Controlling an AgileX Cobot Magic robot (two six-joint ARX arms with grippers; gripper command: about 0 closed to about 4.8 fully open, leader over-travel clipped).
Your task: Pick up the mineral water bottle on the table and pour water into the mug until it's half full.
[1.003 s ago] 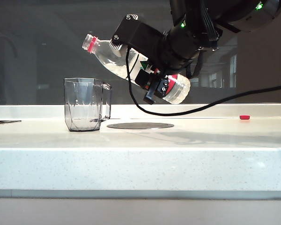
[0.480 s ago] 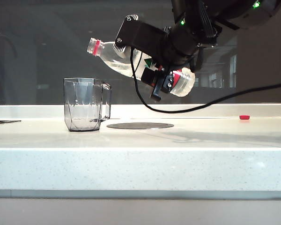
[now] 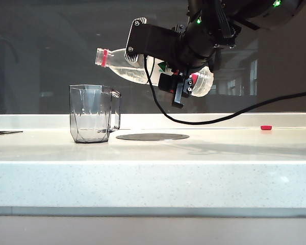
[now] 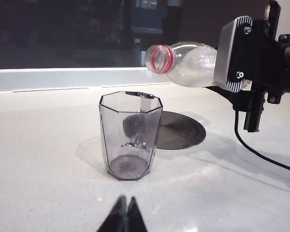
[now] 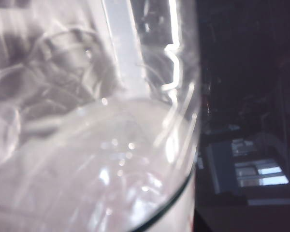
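Left gripper point(image 4: 124, 212): low over the near table point(image 3: 153, 184), fingertips pressed together, holding nothing, facing the mug.
Mug point(image 3: 94, 113): upright on the table, left of the dark disc point(image 3: 152, 136); looks empty, no water seen inside.
Mineral water bottle point(image 3: 143, 69): lifted, cap off, lying almost level, mouth just above and to the right of the mug's rim.
Right gripper point(image 3: 179, 69): in the air, fingers clamped around the bottle's lower half.
Done: pickup and most of the tilt.
Left: tip further, pour to half full.
Red cap point(image 3: 266, 127): far right on the table.
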